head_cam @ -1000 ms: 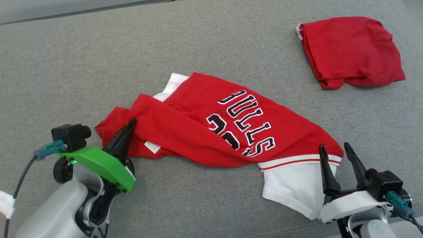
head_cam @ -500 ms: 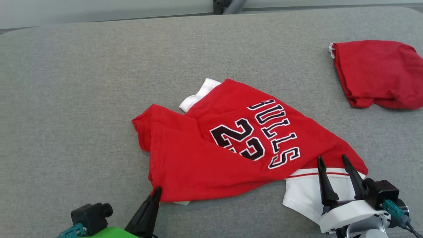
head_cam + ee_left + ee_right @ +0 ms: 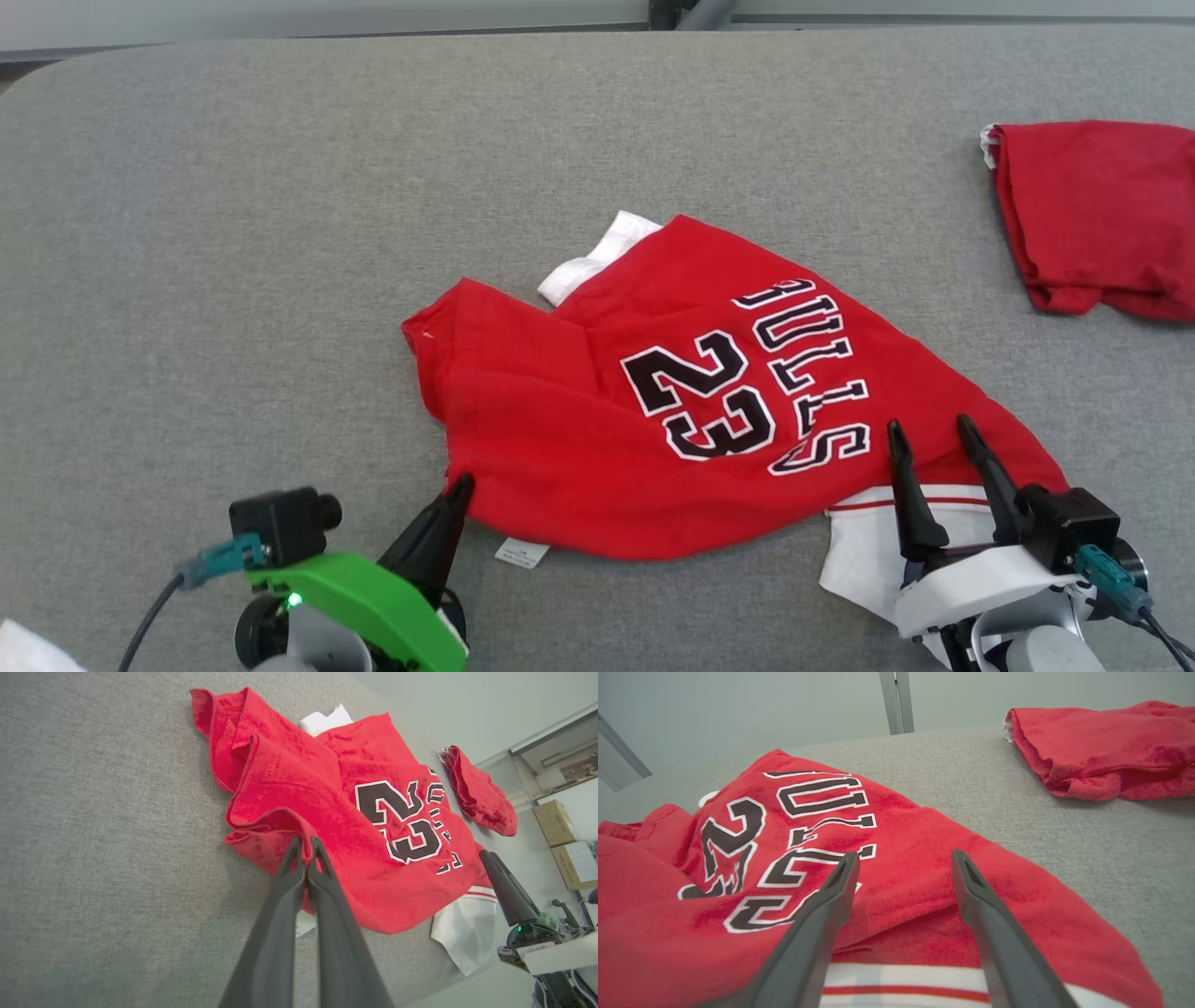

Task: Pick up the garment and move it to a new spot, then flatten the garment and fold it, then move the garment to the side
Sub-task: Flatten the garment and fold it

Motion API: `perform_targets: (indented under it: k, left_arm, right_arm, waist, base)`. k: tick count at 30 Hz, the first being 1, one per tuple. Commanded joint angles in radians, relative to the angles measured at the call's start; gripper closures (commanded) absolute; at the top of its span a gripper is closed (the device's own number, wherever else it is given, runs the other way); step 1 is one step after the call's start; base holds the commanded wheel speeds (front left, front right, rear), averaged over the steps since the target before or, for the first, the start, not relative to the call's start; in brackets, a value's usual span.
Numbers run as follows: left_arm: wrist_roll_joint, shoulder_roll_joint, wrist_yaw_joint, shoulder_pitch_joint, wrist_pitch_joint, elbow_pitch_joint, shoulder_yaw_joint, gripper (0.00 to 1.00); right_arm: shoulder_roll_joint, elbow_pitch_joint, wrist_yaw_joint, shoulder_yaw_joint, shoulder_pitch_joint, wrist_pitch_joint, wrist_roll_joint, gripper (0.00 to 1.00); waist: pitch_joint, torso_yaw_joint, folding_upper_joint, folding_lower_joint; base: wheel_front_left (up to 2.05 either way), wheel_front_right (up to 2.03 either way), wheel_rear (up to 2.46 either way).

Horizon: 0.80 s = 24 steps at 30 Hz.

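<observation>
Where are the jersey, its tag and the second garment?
jersey (image 3: pixel 560 448): head view, red cloth beside the number
tag (image 3: pixel 523 553): head view, its middle
second garment (image 3: pixel 1092 215): head view, its middle

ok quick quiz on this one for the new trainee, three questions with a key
1. True or false: the left claw is shut on an edge of the red jersey.
2. Pick one. The right claw is: A) shut on the jersey, B) open, over the jersey's striped edge, C) open, over bare surface well away from the jersey.
3. Fill in: the number printed on the jersey is ___.

Key: 1 true; 2 B; 3 23
</observation>
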Motion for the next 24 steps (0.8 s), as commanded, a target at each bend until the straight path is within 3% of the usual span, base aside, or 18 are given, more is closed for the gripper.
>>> perform_targets:
  k: [1,8,18,19,20,21,24]
  left_arm:
    - [-0.014,-0.01,-0.015,-0.044,0.021,0.022,0.001,1.0]
    - [-0.016,-0.032,-0.078,-0.234,0.169,0.238,-0.021,1.0]
    - [0.008,-0.073,-0.116,-0.292,0.171,0.409,-0.042,1.0]
    - [0.013,-0.079,-0.121,-0.296,0.161,0.425,-0.043,0.83]
    - [0.016,-0.087,-0.125,-0.298,0.153,0.438,-0.046,0.51]
    - [0.022,-0.094,-0.131,-0.299,0.144,0.452,-0.05,0.0]
    - [0.051,-0.099,-0.145,-0.301,0.106,0.458,-0.057,0.0]
  right_arm:
    - [-0.002,0.002,-0.001,-0.002,-0.011,-0.004,0.001,0.0]
    - [-0.002,0.014,-0.001,0.012,-0.029,-0.004,0.033,0.0]
    - [-0.002,0.02,-0.001,0.011,-0.011,-0.004,0.038,0.0]
    - [-0.002,0.02,-0.001,0.01,-0.009,-0.004,0.037,0.0]
    - [-0.002,0.02,-0.001,0.008,-0.008,-0.004,0.036,0.0]
    - [-0.002,0.02,-0.001,0.009,-0.006,-0.004,0.034,0.0]
    - [-0.002,0.022,-0.001,0.011,-0.001,-0.004,0.029,0.0]
  waist:
    - [0.032,-0.035,0.0035,0.0]
    - [0.052,-0.102,0.0035,0.0]
    - [0.023,-0.136,0.0035,0.0]
    - [0.018,-0.136,0.0035,0.0]
    - [0.014,-0.135,0.0035,0.0]
    - [0.009,-0.134,0.0035,0.0]
    - [-0.006,-0.132,0.0035,0.0]
  base:
    - [0.0,0.0,0.0]
    - [0.0,0.0,0.0]
    - [0.0,0.0,0.0]
    - [0.0,0.0,0.0]
    - [0.0,0.0,0.0]
    - [0.0,0.0,0.0]
    - [0.0,0.0,0.0]
